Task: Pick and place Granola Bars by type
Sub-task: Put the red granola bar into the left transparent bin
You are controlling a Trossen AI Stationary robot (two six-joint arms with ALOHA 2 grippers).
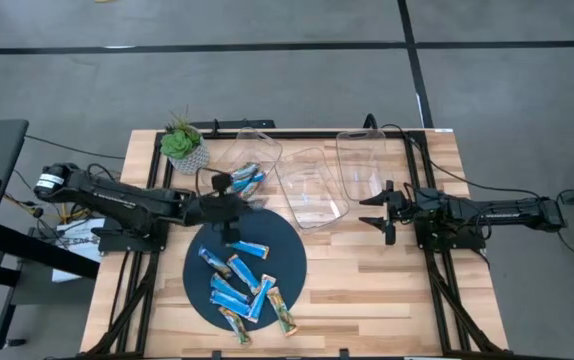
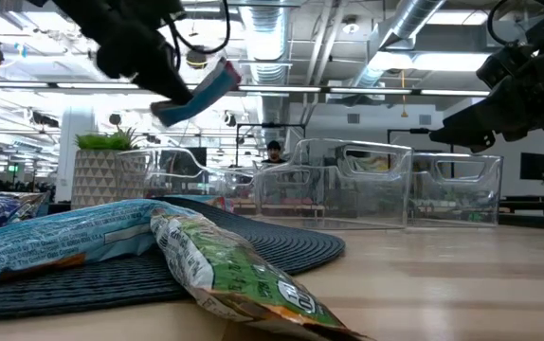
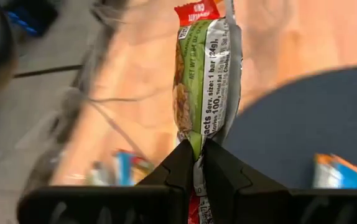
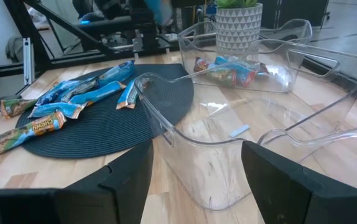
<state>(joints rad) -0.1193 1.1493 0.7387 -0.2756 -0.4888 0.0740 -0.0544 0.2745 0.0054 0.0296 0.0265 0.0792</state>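
Several granola bars (image 1: 242, 285) in blue, white and green wrappers lie flat on a dark round mat (image 1: 287, 255), also seen in the right wrist view (image 4: 73, 99). A few more bars (image 1: 248, 178) lie in the left clear bin. My left gripper (image 1: 225, 212) hovers over the mat's far-left edge, shut on a green-and-white bar (image 3: 206, 74). My right gripper (image 1: 385, 213) is open and touches nothing. It hangs above the table to the right of the middle bin (image 4: 228, 143). My left gripper (image 3: 196, 158) pinches the green-and-white bar near its middle (image 3: 197, 140) between its two fingertips. The bar sticks out on both sides of the fingertips, across them. In the low view the bar (image 2: 199, 93) is lifted clear, tilted, high above the mat.
Three clear bins stand in a row along the far half of the table: left (image 1: 252, 150), middle (image 1: 312, 190), right (image 1: 362, 160). A small potted plant (image 1: 185, 145) stands at the far left. Bare wood lies right of the mat (image 1: 367, 290).
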